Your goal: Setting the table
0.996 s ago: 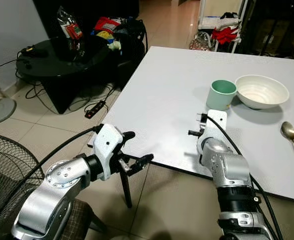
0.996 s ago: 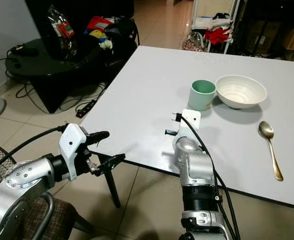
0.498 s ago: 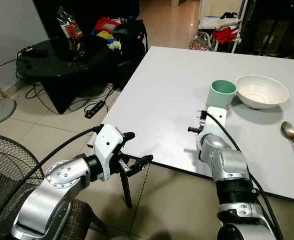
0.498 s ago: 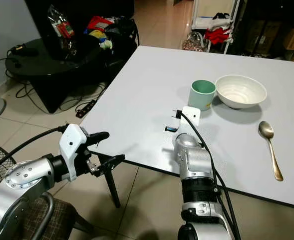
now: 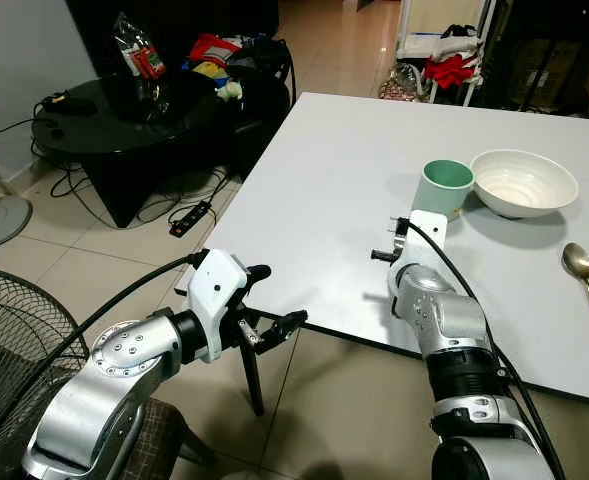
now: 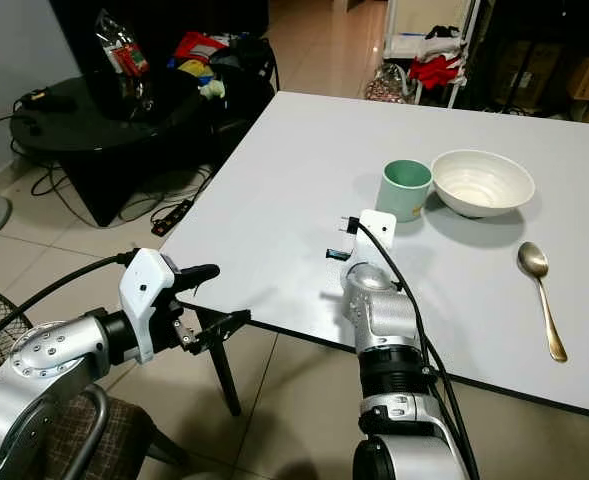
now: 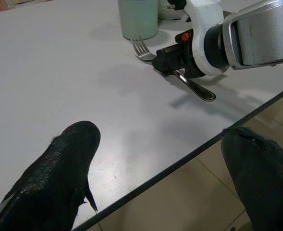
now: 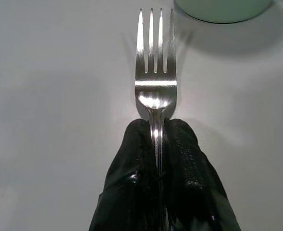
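The left pincer (image 5: 270, 306) is hanging released, its black textured fingers spread just off the near edge of the smooth white desk (image 5: 324, 190), bare surface lying ahead of it. The right pincer (image 8: 156, 159) is clenching a shiny metal fork (image 8: 155, 91) by the neck, tines pointing at the pale green cup (image 5: 445, 188). Beside that cup a round white bowl (image 5: 524, 182) is sitting, and a spoon (image 5: 586, 294) is lying near the desk's right edge.
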Tool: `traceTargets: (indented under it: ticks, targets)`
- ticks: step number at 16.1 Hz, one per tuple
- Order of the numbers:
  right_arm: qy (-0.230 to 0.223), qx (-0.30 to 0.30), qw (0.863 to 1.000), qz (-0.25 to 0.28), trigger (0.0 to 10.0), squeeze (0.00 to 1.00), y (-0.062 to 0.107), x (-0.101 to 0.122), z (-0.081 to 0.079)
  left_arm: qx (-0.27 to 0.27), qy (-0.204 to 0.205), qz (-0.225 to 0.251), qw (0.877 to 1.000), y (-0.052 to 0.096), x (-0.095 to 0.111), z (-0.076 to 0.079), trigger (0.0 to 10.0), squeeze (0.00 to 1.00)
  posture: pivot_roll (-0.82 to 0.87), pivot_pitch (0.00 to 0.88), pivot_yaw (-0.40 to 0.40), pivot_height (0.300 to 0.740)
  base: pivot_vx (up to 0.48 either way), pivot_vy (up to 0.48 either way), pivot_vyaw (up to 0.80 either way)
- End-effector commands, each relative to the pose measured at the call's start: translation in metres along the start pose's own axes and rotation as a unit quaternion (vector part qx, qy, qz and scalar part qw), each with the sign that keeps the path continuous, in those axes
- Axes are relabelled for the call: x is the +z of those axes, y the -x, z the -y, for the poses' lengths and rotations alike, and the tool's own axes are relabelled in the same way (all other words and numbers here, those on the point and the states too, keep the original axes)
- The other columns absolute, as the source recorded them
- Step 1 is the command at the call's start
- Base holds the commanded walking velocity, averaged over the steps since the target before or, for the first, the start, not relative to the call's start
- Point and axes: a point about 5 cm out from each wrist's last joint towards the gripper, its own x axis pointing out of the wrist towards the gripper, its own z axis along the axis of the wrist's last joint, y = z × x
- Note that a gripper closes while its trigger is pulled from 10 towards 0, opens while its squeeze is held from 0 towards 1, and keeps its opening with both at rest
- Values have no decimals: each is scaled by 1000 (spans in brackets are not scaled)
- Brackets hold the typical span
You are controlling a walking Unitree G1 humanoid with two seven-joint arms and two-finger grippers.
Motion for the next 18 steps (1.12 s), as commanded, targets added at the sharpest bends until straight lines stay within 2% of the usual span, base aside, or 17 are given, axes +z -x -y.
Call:
traceTargets:
  ticks: [1,4,5,6,10,13,15,17,18]
  targets:
    - [-10,8,1000,0,10000,0,-1,3,-5,-3,-9,0,1000,1,2,0,10000,0,106,0,52,740,0,0,0]
    - [-12,10,1000,-1,10000,0,-1,3,-5,-4,-9,1,1000,1,3,-1,10000,0,106,0,53,740,0,0,0]
    - [-13,10,1000,-1,10000,337,-2,3,-5,-4,-9,1,1000,1,3,-1,10000,0,106,0,52,740,0,0,0]
    - [-14,11,1000,-1,10000,1000,-2,3,-5,-4,-9,1,1000,1,3,-1,10000,0,107,0,52,740,0,0,0]
    - [-19,15,1000,12,10000,1000,0,9,-5,-3,-10,1,1000,1,3,-1,10000,0,104,0,55,740,0,0,0]
    - [-18,34,998,55,10000,1000,22,30,-4,16,1,32,999,3,12,-7,10000,0,102,0,53,740,0,0,0]
    - [-16,41,996,72,10000,1000,35,37,1,39,4,52,998,5,18,-12,10000,0,97,0,56,740,0,0,0]
    - [-27,58,992,109,10000,1000,57,42,13,115,13,88,989,8,25,-22,10000,0,83,0,63,740,0,0,0]
    - [-7,89,986,142,10000,1000,72,42,17,164,19,98,981,11,25,-25,10000,0,65,0,74,740,0,0,0]
